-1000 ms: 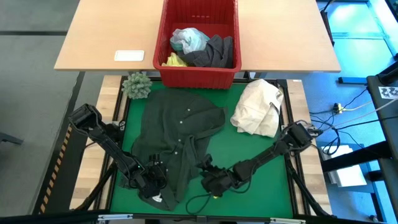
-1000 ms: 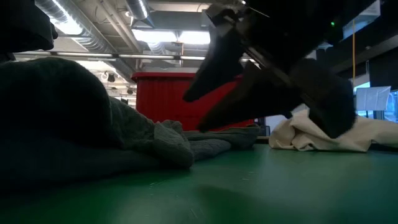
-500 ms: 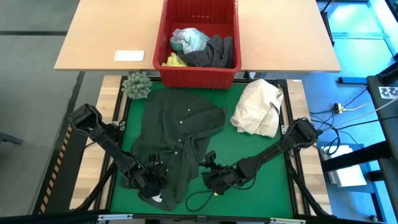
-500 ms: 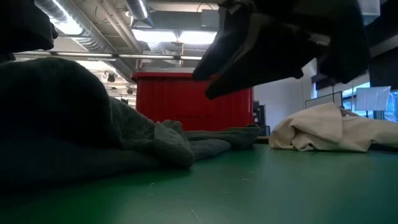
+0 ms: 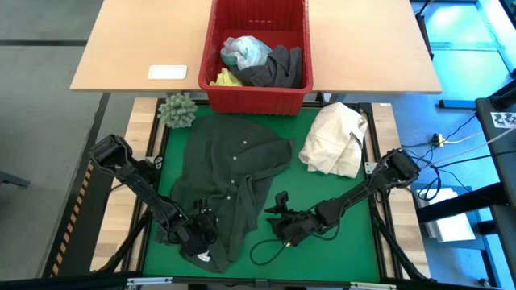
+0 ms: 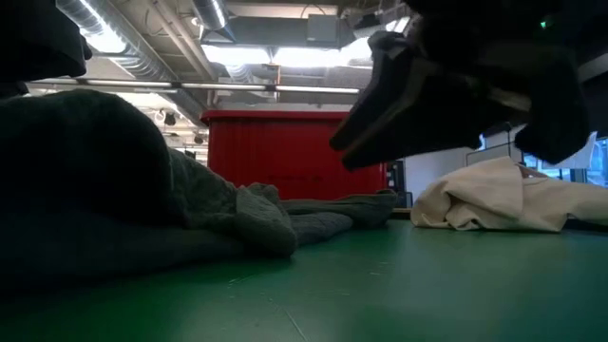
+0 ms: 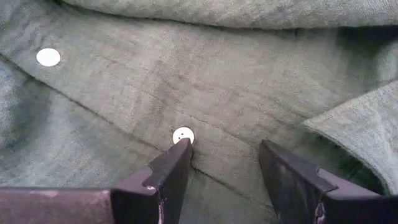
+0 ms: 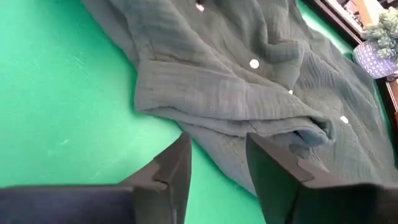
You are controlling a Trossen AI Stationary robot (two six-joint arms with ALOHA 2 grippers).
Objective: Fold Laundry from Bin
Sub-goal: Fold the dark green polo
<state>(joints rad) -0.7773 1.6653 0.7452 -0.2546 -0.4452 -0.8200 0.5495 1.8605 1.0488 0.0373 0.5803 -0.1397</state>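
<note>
A dark green shirt [image 5: 234,173] lies crumpled and partly spread on the green mat [image 5: 339,234], its white buttons showing. My left gripper [image 5: 196,239] stands open over the shirt's near left part, its fingertips on either side of a strip of cloth beside a button [image 7: 183,134]. My right gripper [image 5: 278,211] hovers open above bare mat, just off the shirt's near right edge [image 8: 186,118]. The red bin [image 5: 211,48] at the far side holds turquoise [image 5: 244,51], grey [image 5: 274,68] and yellow [image 5: 224,79] laundry. My left gripper comes at the shirt's buttoned front [image 7: 217,143] slanting down from the near left. One fingertip [image 7: 177,155] is right beside a white button. Whether the tips touch the cloth, I cannot tell. The shirt lies flat on the mat under them.
A cream-white cloth bundle [image 5: 334,141] lies at the mat's far right. A green potted plant [image 5: 177,110] sits at its far left corner. A white card [image 5: 168,72] rests on the wooden table beside the bin. A black cable loop [image 5: 262,256] lies near the front edge.
My right gripper has drawn away from the shirt's near edge toward the table's right edge, rising a little and rolling about its own line. The shirt has kept its place.
</note>
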